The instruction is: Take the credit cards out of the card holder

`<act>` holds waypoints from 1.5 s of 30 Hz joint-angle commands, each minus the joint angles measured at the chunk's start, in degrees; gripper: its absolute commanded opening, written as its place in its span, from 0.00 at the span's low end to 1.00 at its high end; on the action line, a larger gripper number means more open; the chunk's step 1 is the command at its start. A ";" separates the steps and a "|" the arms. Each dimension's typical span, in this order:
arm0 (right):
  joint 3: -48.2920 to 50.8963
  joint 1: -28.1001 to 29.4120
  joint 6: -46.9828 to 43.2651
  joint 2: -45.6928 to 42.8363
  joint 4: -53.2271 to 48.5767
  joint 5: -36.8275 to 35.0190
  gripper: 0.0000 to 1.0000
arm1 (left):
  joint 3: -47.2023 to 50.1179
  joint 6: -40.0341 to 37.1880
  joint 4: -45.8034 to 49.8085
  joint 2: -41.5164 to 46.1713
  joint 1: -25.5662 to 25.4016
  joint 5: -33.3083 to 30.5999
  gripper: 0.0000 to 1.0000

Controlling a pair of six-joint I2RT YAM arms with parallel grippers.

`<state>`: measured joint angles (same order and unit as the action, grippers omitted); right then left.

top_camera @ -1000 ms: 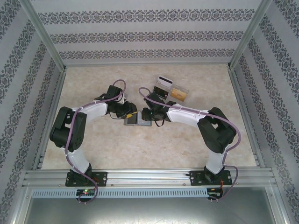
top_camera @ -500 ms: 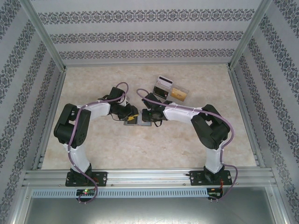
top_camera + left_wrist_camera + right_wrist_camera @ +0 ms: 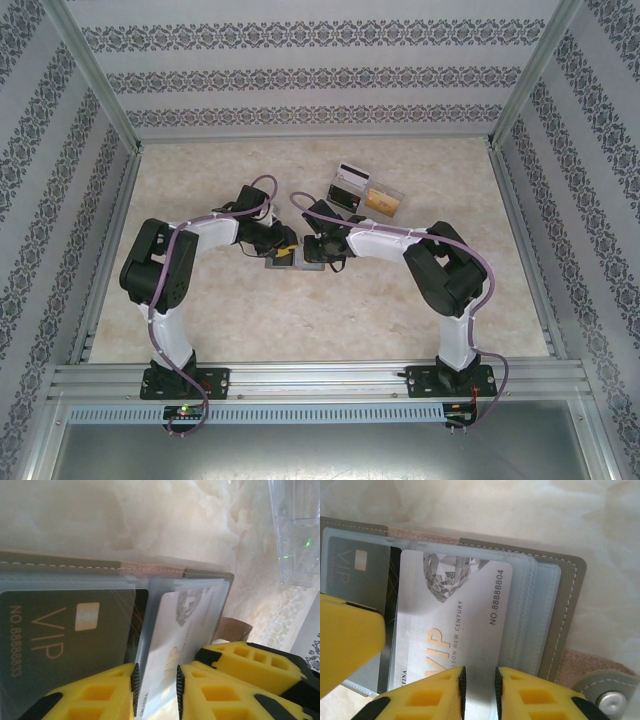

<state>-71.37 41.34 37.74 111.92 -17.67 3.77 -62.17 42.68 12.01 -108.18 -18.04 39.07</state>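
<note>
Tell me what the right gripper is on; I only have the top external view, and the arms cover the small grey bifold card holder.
Observer: Right wrist view: the right gripper has its fingertips nearly together over the lower edge of a silver-white plastic VIP card with a diamond picture.
Operator: Is it gripped?
Observer: I can't tell; the card lies face up on the open grey card holder, among clear plastic sleeves.
Operator: And the other arm?
Observer: Left wrist view: the left gripper straddles a clear sleeve leaf; a dark VIP card sits sleeved beside it.
</note>
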 commanded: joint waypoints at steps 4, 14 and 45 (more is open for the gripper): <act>-0.35 -1.00 0.32 1.37 -1.60 0.37 0.25 | -1.49 -2.43 1.17 -1.87 -0.55 1.00 0.27; 0.49 -2.05 1.64 1.90 0.48 4.44 0.24 | -1.72 -4.24 -0.40 -2.68 -0.58 3.71 0.27; 0.44 -2.26 1.80 3.04 -1.09 3.61 0.23 | 2.23 -6.10 -5.80 1.58 0.70 8.75 0.14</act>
<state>-71.35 39.48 39.09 112.57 -16.47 8.25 -60.51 37.85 8.32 -108.81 -17.61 45.06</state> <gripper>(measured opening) 0.234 0.142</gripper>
